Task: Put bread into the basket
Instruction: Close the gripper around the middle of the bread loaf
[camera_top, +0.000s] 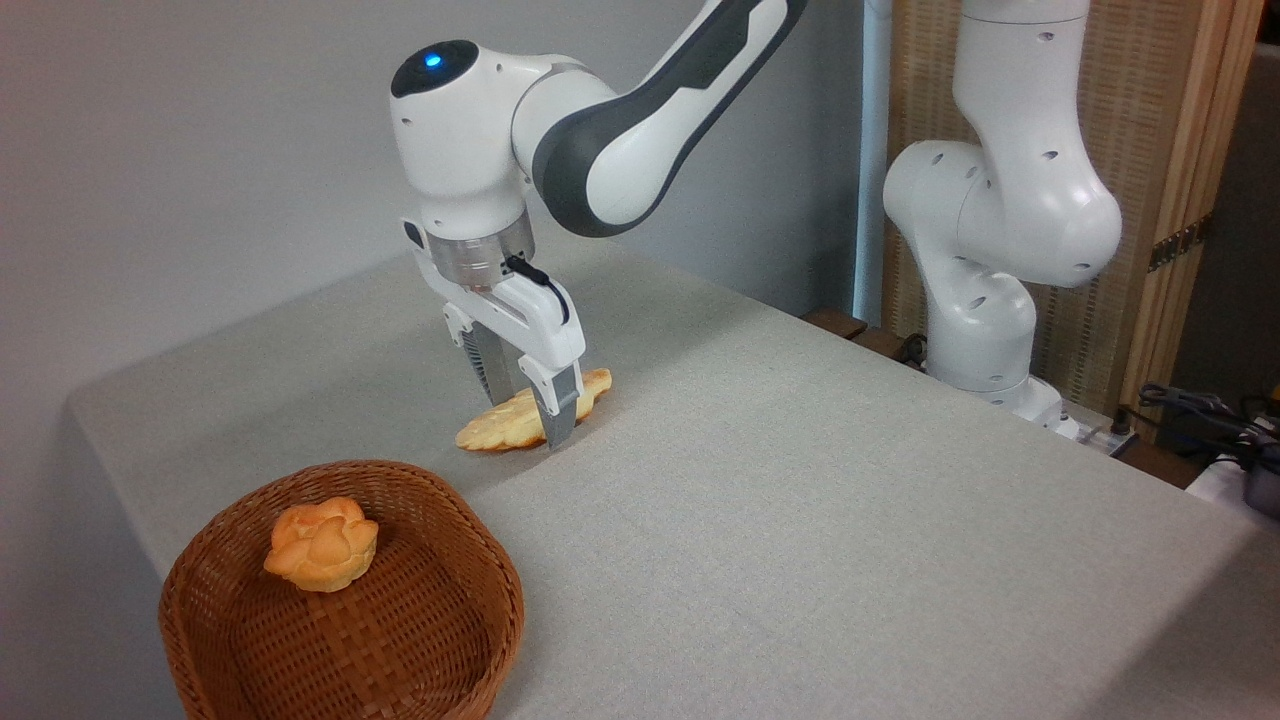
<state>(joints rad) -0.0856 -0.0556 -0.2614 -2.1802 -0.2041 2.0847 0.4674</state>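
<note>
**Gripper down over the bread, basket waiting**

Bread (520, 420), the long pale braided loaf, lies flat on the table (800, 520), toward the table's far left edge and a little way beyond the basket (345, 600). The one camera view shows the gripper (535, 425) pointing straight down at the loaf's middle, one finger on the near side and the other on the far side, so the jaws straddle its narrow width. That crosswise approach suits a long flat thing: the short span fits between the fingers. The fingers look parted about as wide as the loaf; whether they already press on it cannot be told, and the bread has not left the cloth.

The basket sits at the table's near left corner, its rim close to both edges. A small orange bun (322, 543) lies in its far left part, leaving the middle and right of the floor free. Between loaf and basket the cloth is bare, so the way over looks clear. The low wicker wall should call for only a modest lift. A second arm stands at the far right edge, well apart.
</note>
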